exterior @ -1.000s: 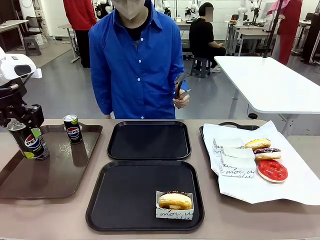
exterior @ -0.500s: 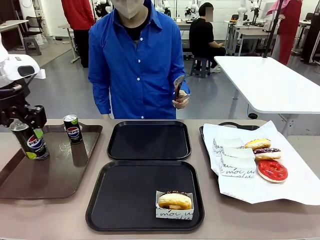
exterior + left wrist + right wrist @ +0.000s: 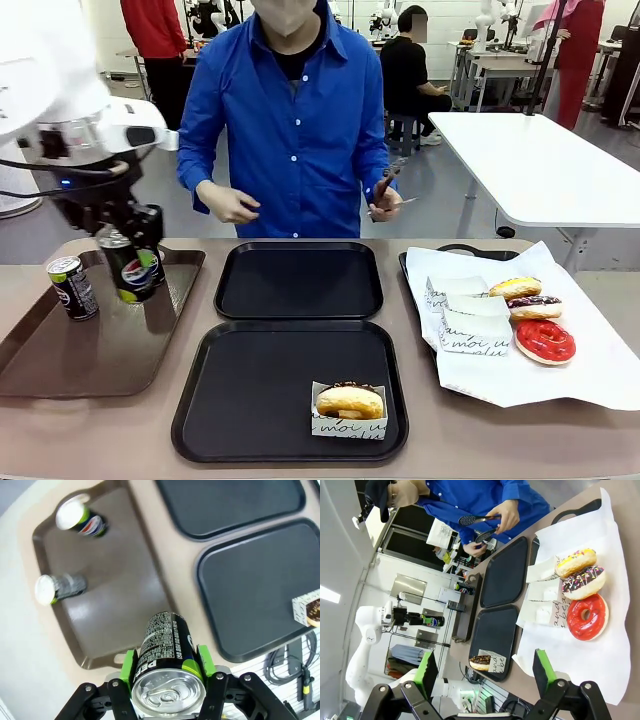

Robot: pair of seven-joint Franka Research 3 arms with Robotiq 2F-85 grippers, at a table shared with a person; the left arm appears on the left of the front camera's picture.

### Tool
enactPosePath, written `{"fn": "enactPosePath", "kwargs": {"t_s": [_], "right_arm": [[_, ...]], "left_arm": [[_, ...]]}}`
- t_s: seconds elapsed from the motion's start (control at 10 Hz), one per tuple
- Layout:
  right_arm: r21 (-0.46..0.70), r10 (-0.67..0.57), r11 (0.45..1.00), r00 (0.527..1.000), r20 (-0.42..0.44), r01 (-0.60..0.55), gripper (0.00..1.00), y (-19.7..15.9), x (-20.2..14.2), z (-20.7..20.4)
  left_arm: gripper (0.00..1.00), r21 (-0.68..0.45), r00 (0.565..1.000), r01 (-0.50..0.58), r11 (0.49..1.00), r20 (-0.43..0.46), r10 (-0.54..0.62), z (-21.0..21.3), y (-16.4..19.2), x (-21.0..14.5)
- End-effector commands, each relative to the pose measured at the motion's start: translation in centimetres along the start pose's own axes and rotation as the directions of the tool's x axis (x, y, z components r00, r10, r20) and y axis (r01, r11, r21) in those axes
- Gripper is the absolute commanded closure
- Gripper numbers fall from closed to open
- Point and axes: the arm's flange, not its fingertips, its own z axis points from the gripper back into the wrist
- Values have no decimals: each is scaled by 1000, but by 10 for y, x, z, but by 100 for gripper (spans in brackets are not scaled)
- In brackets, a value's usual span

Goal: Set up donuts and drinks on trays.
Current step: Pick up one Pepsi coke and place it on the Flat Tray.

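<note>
Only one sleeved donut (image 3: 350,405) sat in the near black tray (image 3: 250,400), the far black tray (image 3: 298,280) bare; the left gripper (image 3: 167,662) clamped a Pepsi can (image 3: 132,270) above the brown tray (image 3: 90,350), undelivered, while the right gripper (image 3: 484,672) stood wide, unloaded.

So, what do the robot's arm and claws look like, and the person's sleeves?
The left arm is white and rounded, with thin black cables. Both the left claw and the right claw are black with bright green pads. The person wears long blue sleeves.
</note>
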Motion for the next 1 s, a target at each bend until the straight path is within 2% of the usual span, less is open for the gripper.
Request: {"fn": "enactPosePath", "kwargs": {"t_s": [0.0, 0.1, 0.2, 0.3, 0.4, 0.5, 0.6, 0.8, 0.9], "right_arm": [[18, 11, 1000, 1000, 10, -12, 0, -1, 0, 1], [18, 11, 1000, 1000, 10, -12, 0, -1, 0, 1], [18, 11, 1000, 1000, 10, -12, 0, -1, 0, 1], [18, 11, 1000, 1000, 10, -12, 0, -1, 0, 1], [18, 11, 1000, 1000, 10, -12, 0, -1, 0, 1], [18, 11, 1000, 1000, 10, -12, 0, -1, 0, 1], [18, 11, 1000, 1000, 10, -12, 0, -1, 0, 1], [18, 11, 1000, 1000, 10, -12, 0, -1, 0, 1], [18, 11, 1000, 1000, 10, -12, 0, -1, 0, 1]], "left_arm": [[41, 22, 995, 101, 995, -10, -100, -14, -42, 27], [41, 22, 986, 159, 987, -49, -158, -29, -68, 39], [41, 0, 981, 189, 982, -44, -189, -39, -82, 48], [41, -33, 974, 224, 974, -37, -226, -48, -92, 52], [41, -67, 960, 268, 961, -67, -273, -54, -91, 48], [41, -70, 941, 315, 947, -107, -321, -43, -68, 28], [41, -82, 937, 327, 941, -100, -334, -24, -39, -2], [41, -39, 962, 274, 961, 32, -273, 17, 3, -73], [41, -17, 967, 245, 969, 73, -243, 23, 8, -96]]}}
